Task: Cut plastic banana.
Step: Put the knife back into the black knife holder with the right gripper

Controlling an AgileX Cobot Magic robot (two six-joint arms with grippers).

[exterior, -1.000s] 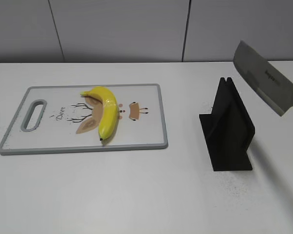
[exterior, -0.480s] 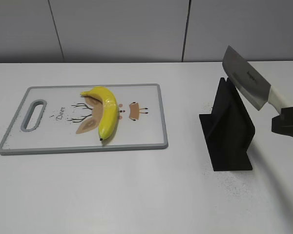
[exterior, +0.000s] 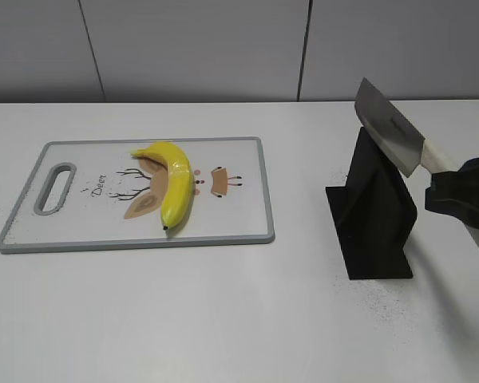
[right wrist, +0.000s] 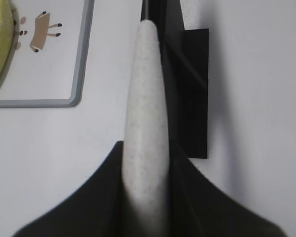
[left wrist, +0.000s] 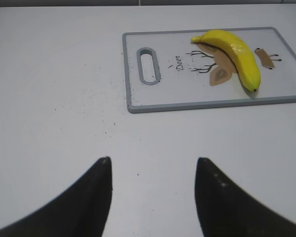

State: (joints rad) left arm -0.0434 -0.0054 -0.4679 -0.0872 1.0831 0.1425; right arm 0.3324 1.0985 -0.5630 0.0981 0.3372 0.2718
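Observation:
A yellow plastic banana [exterior: 173, 182] lies on a white cutting board [exterior: 80, 227] at the left; both also show in the left wrist view, the banana [left wrist: 234, 47] on the board [left wrist: 197, 91]. My right gripper [exterior: 455, 191] is shut on the pale handle [right wrist: 145, 123] of a cleaver [exterior: 389, 136], held in the air above the black knife stand [exterior: 375, 215], blade pointing up and left. My left gripper [left wrist: 153, 165] is open and empty over bare table, well short of the board.
The black knife stand [right wrist: 187, 84] sits right of the board, directly under the cleaver. The board has a grey rim and a handle slot [exterior: 54, 188] at its left end. A grey panelled wall runs behind the white table.
My right gripper has carried the cleaver leftward into view, from the right edge to above the knife stand. The banana, board and left gripper have not moved.

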